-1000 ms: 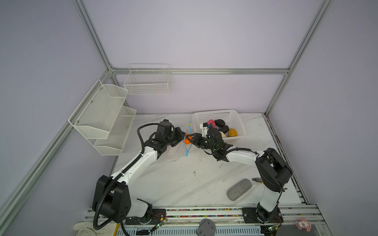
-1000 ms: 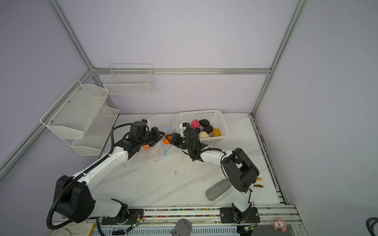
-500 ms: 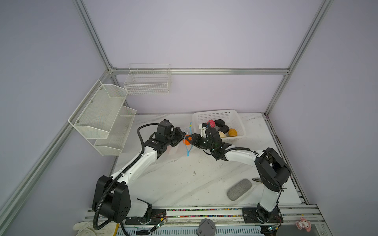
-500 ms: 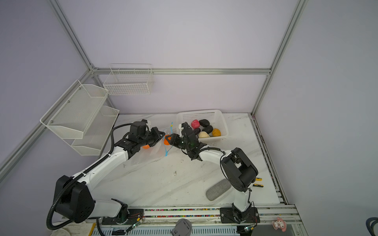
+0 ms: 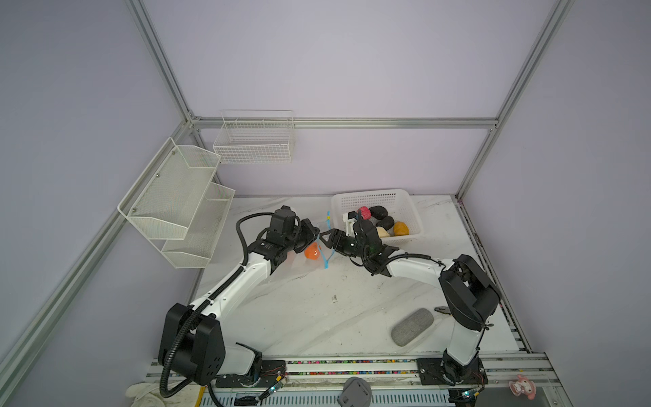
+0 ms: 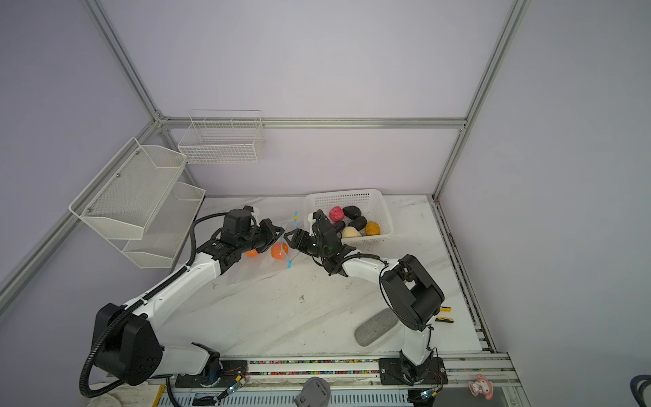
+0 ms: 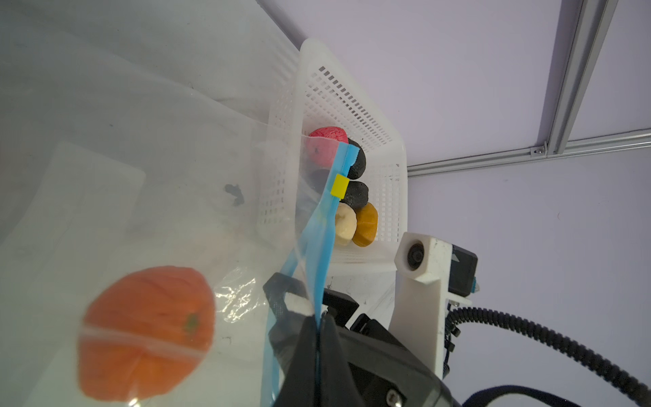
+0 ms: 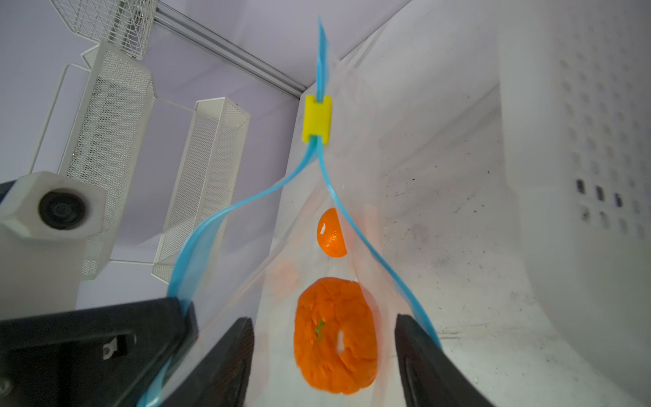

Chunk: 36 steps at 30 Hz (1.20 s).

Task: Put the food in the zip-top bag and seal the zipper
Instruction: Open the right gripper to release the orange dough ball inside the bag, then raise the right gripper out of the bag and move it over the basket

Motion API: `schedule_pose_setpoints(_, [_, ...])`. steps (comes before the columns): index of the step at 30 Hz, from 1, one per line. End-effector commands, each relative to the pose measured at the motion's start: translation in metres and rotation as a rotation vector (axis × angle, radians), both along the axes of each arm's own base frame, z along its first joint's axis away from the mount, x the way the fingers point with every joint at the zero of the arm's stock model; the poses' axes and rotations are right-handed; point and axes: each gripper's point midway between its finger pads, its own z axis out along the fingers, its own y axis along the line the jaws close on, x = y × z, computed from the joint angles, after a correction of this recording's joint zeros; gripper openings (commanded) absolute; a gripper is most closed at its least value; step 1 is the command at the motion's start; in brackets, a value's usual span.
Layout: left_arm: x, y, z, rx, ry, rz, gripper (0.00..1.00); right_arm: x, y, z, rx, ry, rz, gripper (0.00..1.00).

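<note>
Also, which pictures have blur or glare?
Left wrist view: the near orange fruit is blurred inside the bag, glare on the crinkled plastic beside it. Right wrist view: the white basket wall is blurred, the yellow tab too. Both top views: even light, faint shadows.

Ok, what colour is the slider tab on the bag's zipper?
Yellow tab on the light blue zipper; largest in the right wrist view.

Glossy clear plastic bag, perforated white plastic basket, smooth marbled tabletop

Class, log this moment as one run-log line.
left pincer: shut on zipper | right pincer: open at zip-top bag mouth | two orange foods: inside | other food: in basket
</note>
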Motion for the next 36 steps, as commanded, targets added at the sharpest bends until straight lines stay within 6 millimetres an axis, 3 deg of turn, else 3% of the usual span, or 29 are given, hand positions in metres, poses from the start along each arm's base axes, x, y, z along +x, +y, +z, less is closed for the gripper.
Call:
schedule_pose_setpoints(1, [0.0, -0.004, 0.03, -0.04, -0.085, -0.014, 0.0, 0.002, 0.004, -0.001, -0.008, -0.005, -0.004, 0.67])
schedule_pose_setpoints(14, [0.0, -0.003, 0.029, -0.039, -0.083, -0.013, 0.0, 0.0, 0.004, 0.002, -0.001, -0.003, -0.001, 0.67])
schedule_pose_setpoints(22, [-0.001, 0.0, 0.02, -0.026, -0.07, -0.002, 0.0, -0.006, -0.012, 0.036, 0.008, -0.056, -0.043, 0.67])
schedule_pose_setpoints(31, [-0.001, 0.001, 0.011, -0.023, -0.059, 0.004, 0.0, -0.012, -0.024, 0.057, -0.003, -0.088, -0.063, 0.67])
schedule_pose_setpoints(36, [0.0, 0.0, 0.008, -0.023, -0.053, 0.0, 0.0, -0.001, -0.045, 0.067, -0.11, -0.211, -0.15, 0.65])
